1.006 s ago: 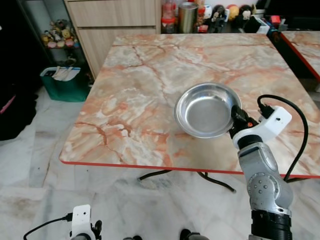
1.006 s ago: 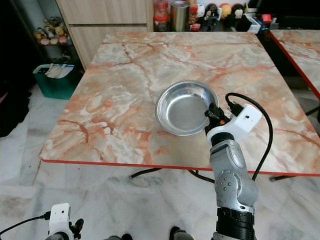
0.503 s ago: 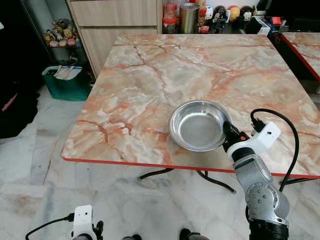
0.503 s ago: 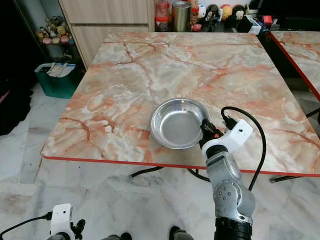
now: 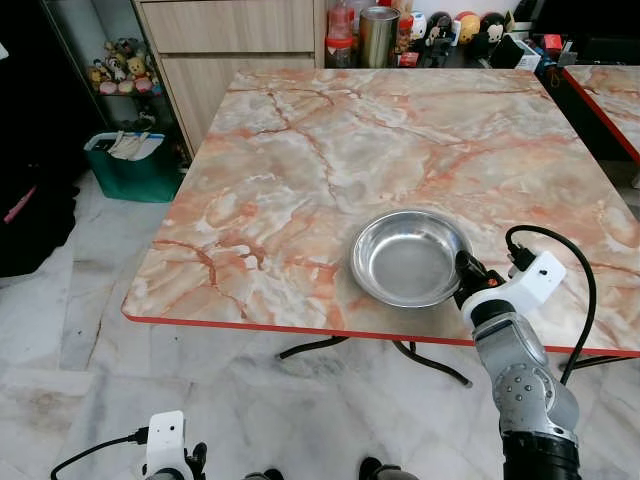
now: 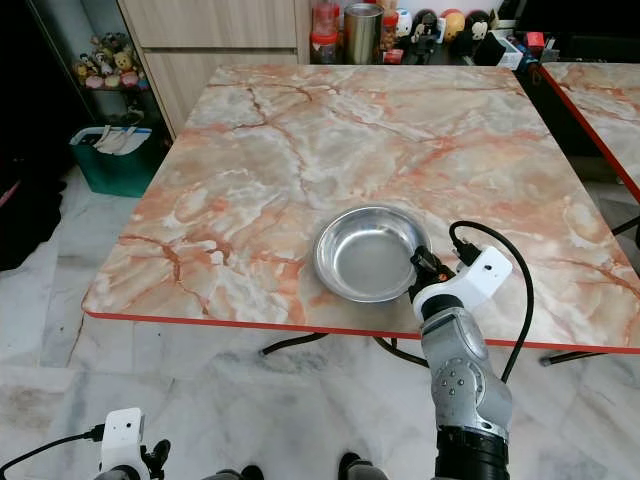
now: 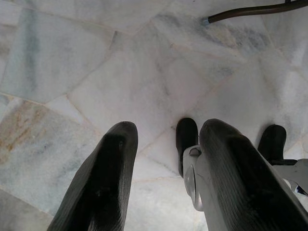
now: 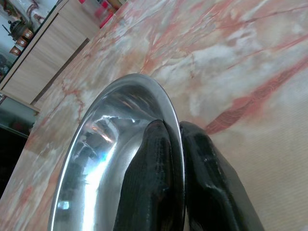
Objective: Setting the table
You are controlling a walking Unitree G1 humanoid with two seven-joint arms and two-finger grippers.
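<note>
Since a second ago, the shiny round steel bowl (image 5: 409, 257) has come nearer the front edge of the pink marble worktop (image 5: 300, 150). Right claw (image 8: 175, 159) pinches its rim. Left claw (image 7: 166, 178) hangs open, idle. Release remains; no other tableware is set.

No writing, label, brand, number or sign can be read anywhere. The jars, tin and small figures (image 5: 430, 22) crowded at the far edge beyond the tabletop (image 5: 300, 170) are too small and blurred to show lettering, and so is the green bin (image 5: 130, 165) on the floor at far left.
</note>
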